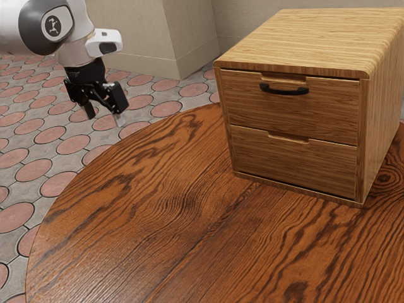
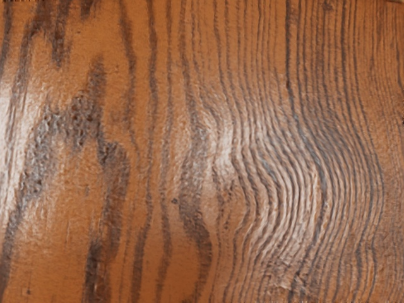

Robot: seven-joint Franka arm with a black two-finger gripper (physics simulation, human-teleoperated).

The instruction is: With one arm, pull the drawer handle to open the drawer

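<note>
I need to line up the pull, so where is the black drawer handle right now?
In the exterior view's upper right, the black handle sits on the top drawer of the wooden cabinet, far right of the open gripper.

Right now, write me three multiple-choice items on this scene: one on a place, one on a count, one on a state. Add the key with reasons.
1. Where is the hand relative to the cabinet?
A. Far off toward the exterior view's left
B. Resting on top of it
C. Pressed against its side

2. How many drawer fronts does the cabinet have?
A. One
B. Two
C. Four

3. What state is the hand in?
A. Shut on a cup
B. Open, holding nothing
C. Shut on a cloth

Key:
1 A, the hand hangs near the table edge, well apart from the cabinet.
2 B, two fronts are stacked, the upper one with the black handle.
3 B, its fingers stand apart with nothing between them.
</note>
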